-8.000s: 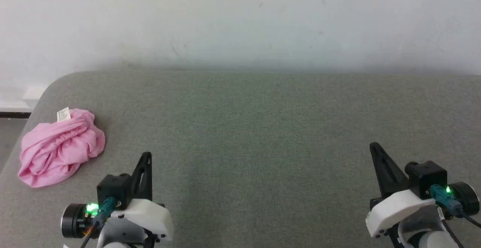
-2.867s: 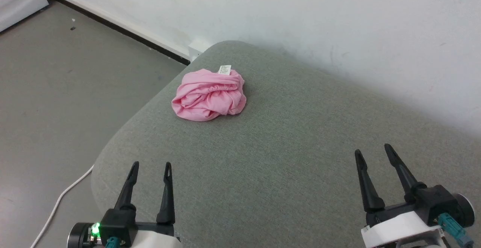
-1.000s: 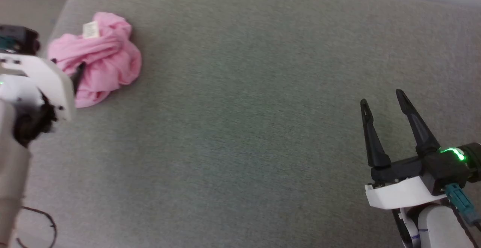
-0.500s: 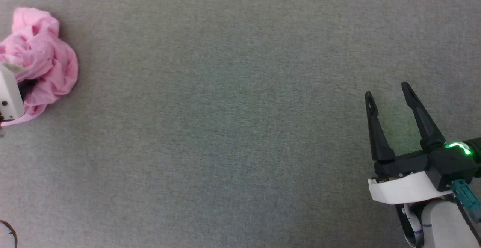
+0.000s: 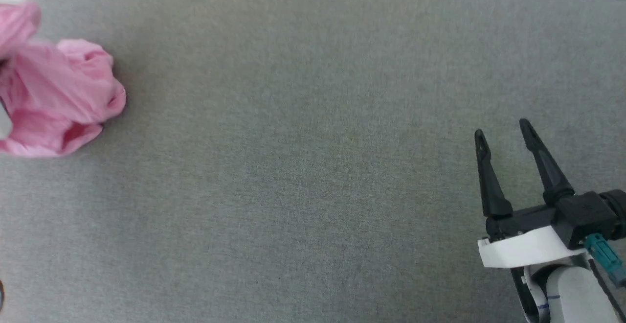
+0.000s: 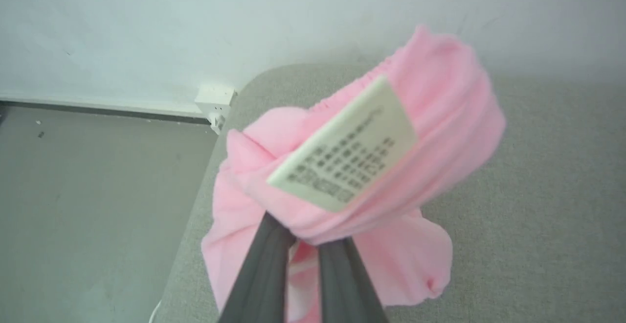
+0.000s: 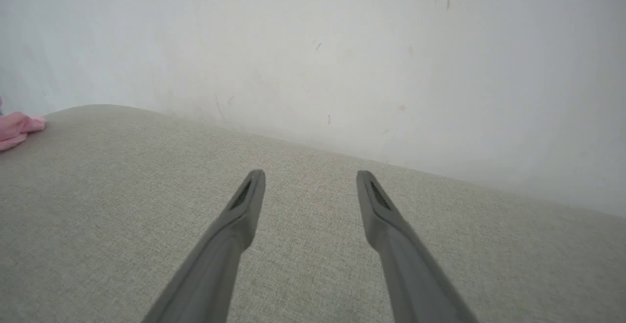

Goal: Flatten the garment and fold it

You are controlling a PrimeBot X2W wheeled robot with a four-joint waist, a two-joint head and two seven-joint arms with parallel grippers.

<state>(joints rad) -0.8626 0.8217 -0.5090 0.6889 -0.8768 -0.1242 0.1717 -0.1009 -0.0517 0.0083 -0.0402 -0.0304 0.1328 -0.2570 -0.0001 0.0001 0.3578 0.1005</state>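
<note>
pinching the garment (image 6: pixel 440 117) with my left pincer (image 6: pixel 305 235), i hold it bunched at the surface's (image 5: pixel 313 176) left end. my right pincer (image 5: pixel 503 129) hangs well apart from it, fingers spread.

On the cushion (image 5: pixel 303 176) the garment (image 5: pixel 58 98) is far left, the right hand (image 5: pixel 503 128) far right.

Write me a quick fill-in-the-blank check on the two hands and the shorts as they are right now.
1. The left hand is shut on a fold of the ___ shorts.
2. The right hand stands ___, with nothing between its fingers.
3. In the head view the shorts sit at the ___ edge of the picture.

Missing words: pink; open; left
</note>
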